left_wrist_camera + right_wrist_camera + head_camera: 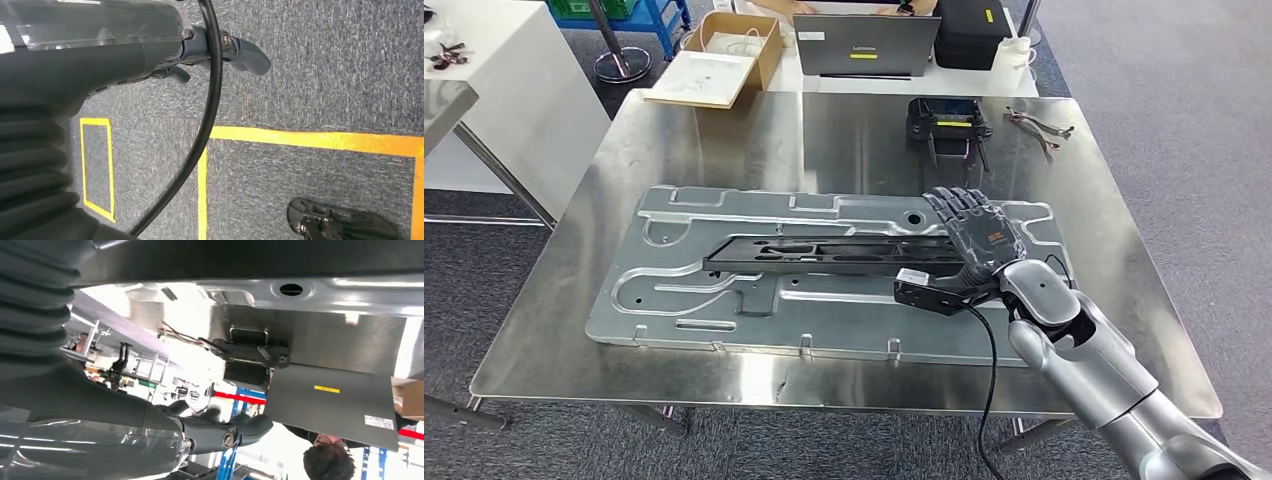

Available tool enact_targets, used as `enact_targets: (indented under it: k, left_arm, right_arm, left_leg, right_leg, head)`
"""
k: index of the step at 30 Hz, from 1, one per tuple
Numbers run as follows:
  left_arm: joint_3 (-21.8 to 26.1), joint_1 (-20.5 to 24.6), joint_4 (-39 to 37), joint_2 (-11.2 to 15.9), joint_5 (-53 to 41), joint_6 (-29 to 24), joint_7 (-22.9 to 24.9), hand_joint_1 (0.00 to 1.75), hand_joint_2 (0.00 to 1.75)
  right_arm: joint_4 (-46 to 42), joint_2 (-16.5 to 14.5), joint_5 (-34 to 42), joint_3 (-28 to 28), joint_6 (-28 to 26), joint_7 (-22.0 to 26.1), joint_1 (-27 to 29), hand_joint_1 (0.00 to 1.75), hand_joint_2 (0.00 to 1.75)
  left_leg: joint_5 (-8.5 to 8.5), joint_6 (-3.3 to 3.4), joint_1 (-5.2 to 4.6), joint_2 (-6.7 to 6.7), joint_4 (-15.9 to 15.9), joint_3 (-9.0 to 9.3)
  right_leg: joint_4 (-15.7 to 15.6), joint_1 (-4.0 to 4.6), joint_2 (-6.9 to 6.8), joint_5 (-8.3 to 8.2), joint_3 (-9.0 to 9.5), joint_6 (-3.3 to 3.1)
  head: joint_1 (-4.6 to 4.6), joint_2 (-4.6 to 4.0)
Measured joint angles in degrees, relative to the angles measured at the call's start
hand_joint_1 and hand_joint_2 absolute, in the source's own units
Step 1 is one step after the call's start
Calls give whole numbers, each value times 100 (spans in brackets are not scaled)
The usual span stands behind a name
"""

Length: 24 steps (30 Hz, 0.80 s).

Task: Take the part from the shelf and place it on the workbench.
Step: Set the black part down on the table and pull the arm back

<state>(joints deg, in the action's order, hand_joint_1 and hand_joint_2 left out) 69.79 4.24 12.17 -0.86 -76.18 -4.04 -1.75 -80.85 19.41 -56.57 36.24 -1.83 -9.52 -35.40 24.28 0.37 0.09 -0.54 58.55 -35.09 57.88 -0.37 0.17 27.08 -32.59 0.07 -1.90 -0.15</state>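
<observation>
Steel surface (pixel 1124 300) bearing large silver stamped plate (pixel 684 290), long black part (pixel 824 255) lying on plate, right robot hand (pixel 974 235) flat over part's right end, fingers spread, gripping nothing evident, left robot hand (pixel 220 55) over floor, grasp undeterminable, far: black remote controller (pixel 944 125), wire bundle (pixel 1039 125), Lenovo laptop (pixel 864 45), cardboard box (pixel 734 45).

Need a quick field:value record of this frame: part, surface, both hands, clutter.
part: long black part lying flat on the grey metal plate
surface: plate rests on the steel workbench
right hand: right hand at the part's right end, fingers extended over it; grip cannot be judged
left hand: left hand hangs over grey carpet with yellow tape lines, holding nothing
clutter: small black device and loose wires at the bench's far side; laptop and cardboard box beyond
</observation>
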Motion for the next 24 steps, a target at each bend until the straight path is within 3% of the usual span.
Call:
enact_targets:
  k: [5,11,13,16,17,18,19,21,23,24]
  left_arm:
    - [0,0,0,-2,56,-14,85,0,0]
    - [2,0,0,0,56,-20,117,0,0]
    - [2,8,0,-2,56,-19,115,0,0]
    - [2,13,0,-3,55,-15,114,0,0]
    - [2,11,0,-4,54,-11,114,0,0]
    - [2,9,0,-6,52,-7,114,0,0]
    - [2,8,0,-10,50,-4,114,0,0]
    - [2,13,0,-15,47,-3,114,0,0]
    - [2,18,0,-17,46,-3,113,0,0]
    - [2,17,0,-17,46,-3,113,0,0]
  right_arm:
    - [15,0,-2,-39,1,13,25,0,0]
    - [1,0,-15,-98,-3,44,46,0,0]
    - [-18,0,-21,-119,-7,54,27,0,0]
    - [-27,0,-21,-130,2,68,14,0,0]
    - [-27,0,-21,-130,10,78,18,0,0]
    - [-31,-1,-21,-130,21,91,19,0,0]
    - [-40,-2,-20,-130,34,103,11,0,0]
    - [-74,-8,-19,-129,57,117,-23,0,0]
    - [-109,-18,-17,-129,70,123,-54,0,0]
    - [-118,-22,-17,-129,72,125,-64,0,0]
  left_leg:
    - [1,0,0,2,8,0]
    - [-33,97,1,11,-26,26]
    - [-114,149,34,31,-145,74]
    - [-160,174,49,45,-193,56]
    - [-167,165,53,46,-185,37]
    - [-175,153,60,47,-172,16]
    - [-183,136,74,47,-150,-8]
    - [-187,79,104,44,-72,-75]
    - [-198,-14,110,29,1,-138]
    - [-219,-63,106,19,16,-161]
  right_leg:
    - [0,0,0,-1,0,2]
    - [-15,-29,0,-9,28,82]
    - [157,-28,0,166,-27,111]
    - [1118,-56,0,739,-423,154]
    - [1381,-77,-1,824,-526,178]
    - [1459,-105,-2,798,-540,205]
    - [1322,-136,-5,670,-449,235]
    - [611,-193,-11,360,-47,294]
    - [150,-182,14,201,189,263]
    - [115,-158,30,206,186,218]
  head:
    - [0,0]
    - [-1,0]
    - [-1,0]
    - [-1,0]
    - [0,0]
    - [0,0]
    - [0,0]
    - [0,0]
    - [-1,0]
    - [-1,0]
